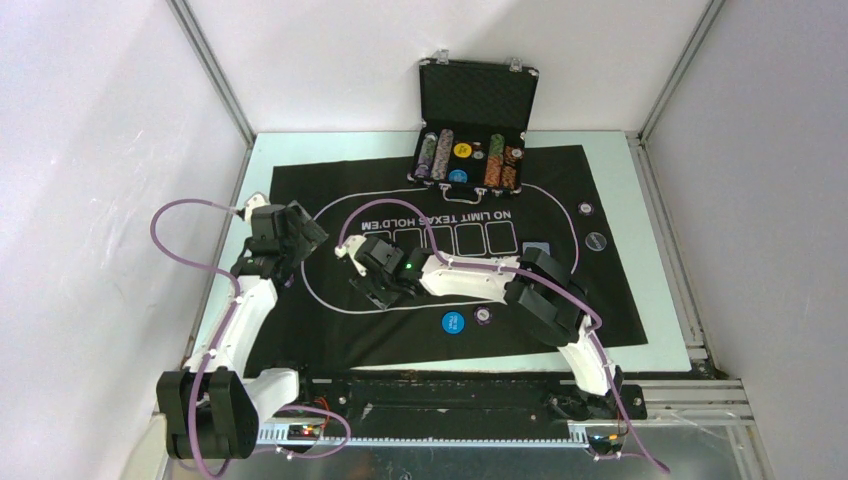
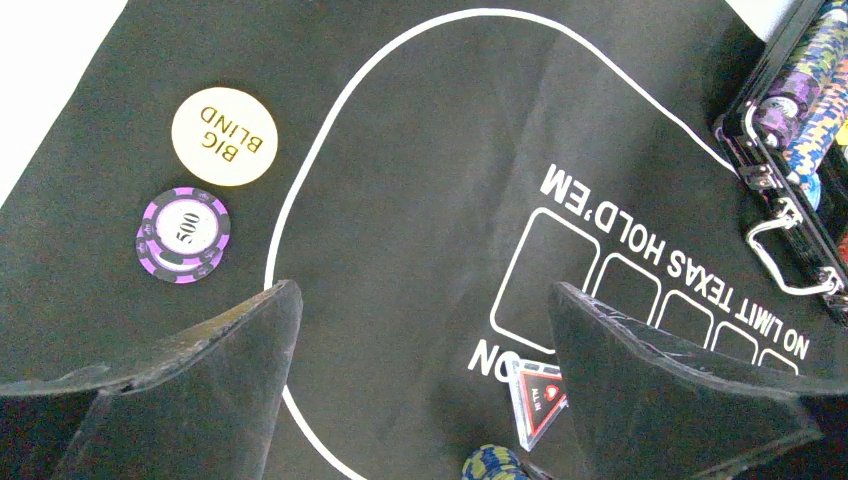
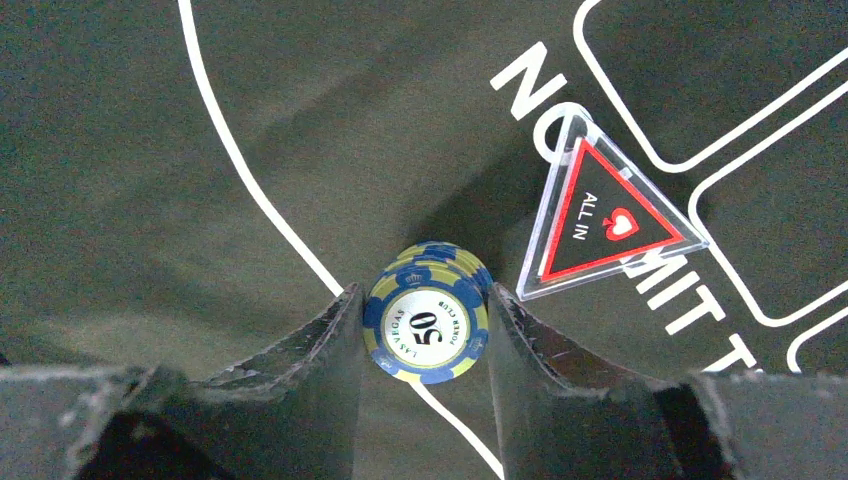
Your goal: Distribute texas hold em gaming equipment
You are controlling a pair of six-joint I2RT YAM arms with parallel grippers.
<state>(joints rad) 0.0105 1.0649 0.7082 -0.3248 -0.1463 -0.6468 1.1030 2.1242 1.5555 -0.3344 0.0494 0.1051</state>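
My right gripper is shut on a small stack of blue-and-yellow "50" chips, held just above the black felt mat over its white oval line. A clear triangular "ALL IN" marker lies on the mat just right of the stack. My left gripper hangs open over bare felt with nothing between its fingers. Left of it lie a cream "BIG BLIND" button and a purple 500 chip. From above, both grippers hover over the mat's left half.
The open black case stands at the mat's far edge with rows of chips and round buttons inside. A blue button and a purple chip lie near the front. Two more chips lie on the right.
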